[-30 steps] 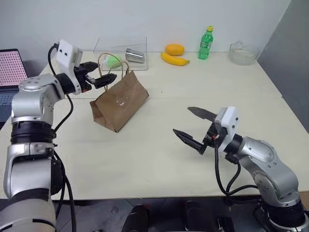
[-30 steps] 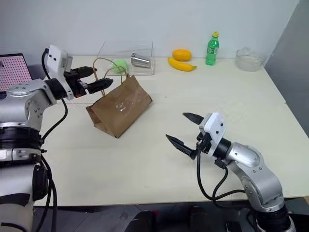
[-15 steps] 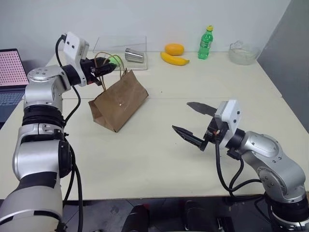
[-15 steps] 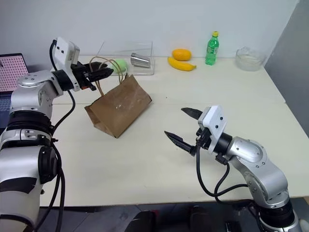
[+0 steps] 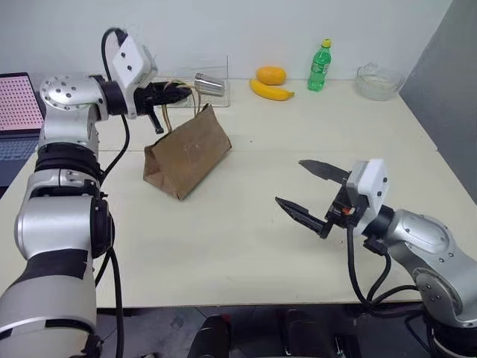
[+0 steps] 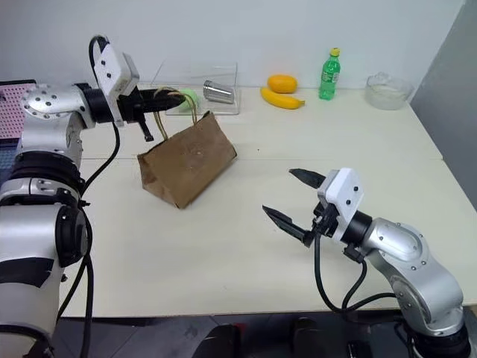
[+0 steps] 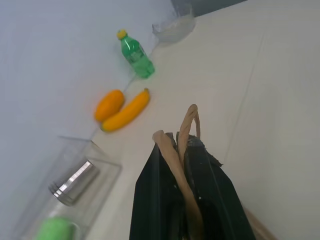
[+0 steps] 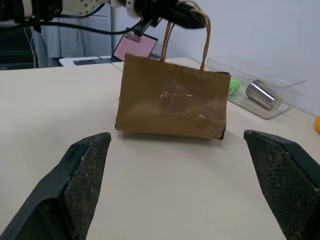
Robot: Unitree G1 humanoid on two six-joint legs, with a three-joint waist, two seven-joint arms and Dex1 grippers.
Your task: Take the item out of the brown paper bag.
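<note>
The left gripper (image 5: 179, 92) clamped the brown paper bag's (image 5: 186, 152) handles (image 8: 186, 31), while the right gripper (image 5: 311, 192), at the bag's four o'clock, stood spread apart.

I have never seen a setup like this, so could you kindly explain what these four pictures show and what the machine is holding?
It is a humanoid robot with two arms, each ending in a black two-fingered gripper. Two pictures come from cameras in its head, looking down over a table. The other two come from cameras on its wrists, looking along the fingers. The left gripper is shut on the handles of a brown paper bag. The right gripper hangs open above the table, holding nothing. At the far edge lie a banana, a mango, a green bottle, a glass bowl and a clear box containing a metal can.
</note>
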